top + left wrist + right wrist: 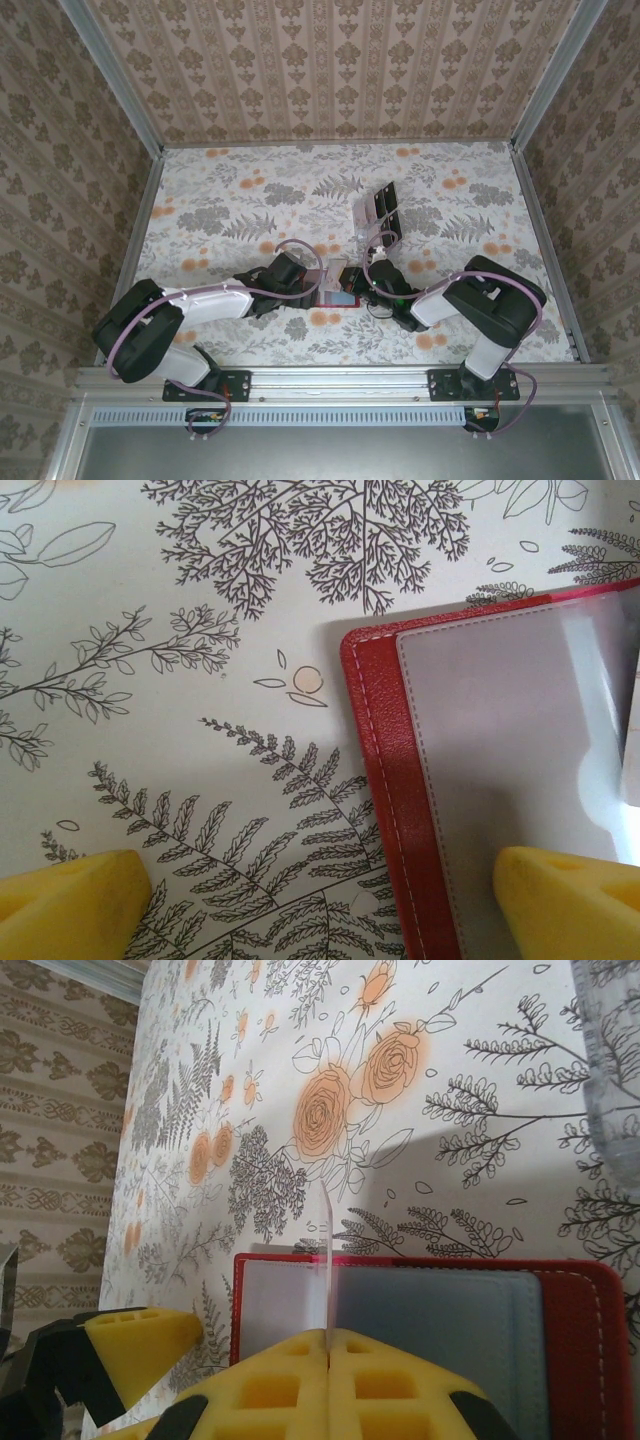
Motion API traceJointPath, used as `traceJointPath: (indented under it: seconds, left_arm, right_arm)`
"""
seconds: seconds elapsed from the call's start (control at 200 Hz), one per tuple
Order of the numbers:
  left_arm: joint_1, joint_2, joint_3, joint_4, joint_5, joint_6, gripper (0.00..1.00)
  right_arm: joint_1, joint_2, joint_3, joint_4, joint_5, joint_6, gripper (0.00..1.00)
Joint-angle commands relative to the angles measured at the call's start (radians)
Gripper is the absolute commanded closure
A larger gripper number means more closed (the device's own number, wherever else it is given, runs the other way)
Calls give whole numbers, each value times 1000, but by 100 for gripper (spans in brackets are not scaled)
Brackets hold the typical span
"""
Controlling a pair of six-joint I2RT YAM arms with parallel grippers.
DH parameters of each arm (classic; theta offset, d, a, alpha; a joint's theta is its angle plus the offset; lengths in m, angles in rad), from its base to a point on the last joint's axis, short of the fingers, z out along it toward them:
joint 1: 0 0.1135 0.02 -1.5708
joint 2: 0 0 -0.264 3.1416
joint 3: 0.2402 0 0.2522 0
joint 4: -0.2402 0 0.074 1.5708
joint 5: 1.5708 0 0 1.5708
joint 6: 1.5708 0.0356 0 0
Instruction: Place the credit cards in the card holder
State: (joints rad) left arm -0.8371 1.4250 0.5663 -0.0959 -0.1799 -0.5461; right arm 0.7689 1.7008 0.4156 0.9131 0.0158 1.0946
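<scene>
From above, the red card holder (335, 297) lies open on the flowered tablecloth (230, 200), around the middle of the table and rather to the near side. It sits between the left gripper (306, 286) and the right gripper (357, 284). The other credit cards (384, 206), dark and thin, stand in a clear rack (372, 222) just beyond it on the far side. They look light, stiff and slick, so I'd pinch one by the edge that sticks up out of the rack. In the left wrist view the card holder (375, 740) shows a grained red border with pale stitching and a glossy clear window inside it. It looks soft and light, and I'd expect it to slide on the cloth unless something pins it. The left gripper (320, 910) has its yellow fingertips (70, 905) wide apart and holds nothing. One tip is over the cloth and the other over the window, but I cannot tell whether that one touches. In the right wrist view the right gripper (328, 1345) has its fingers pressed together, clamped on a thin pale card (327, 1250) that stands upright over the card holder (590, 1360). I take it for one of the credit cards. It looks stiff and would not easily crease or tear. The inside is grey-blue, and the rack (610, 1060) shows on the far right.
</scene>
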Motion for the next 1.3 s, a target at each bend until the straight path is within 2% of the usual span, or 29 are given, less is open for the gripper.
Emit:
traceJointPath:
  seconds: [0.0, 0.555, 1.295]
  left_arm:
    - [10, 38, -19, -95, -21, -24, 0]
    - [9, 43, -20, -94, -19, -29, 0]
    - [9, 47, -19, -95, -21, -29, 0]
  right_arm:
    - [9, 19, 14, 45, -15, 16, 100]
    - [21, 51, -22, 109, -37, 49, 100]
    - [41, 49, -55, 52, -95, 59, 100]
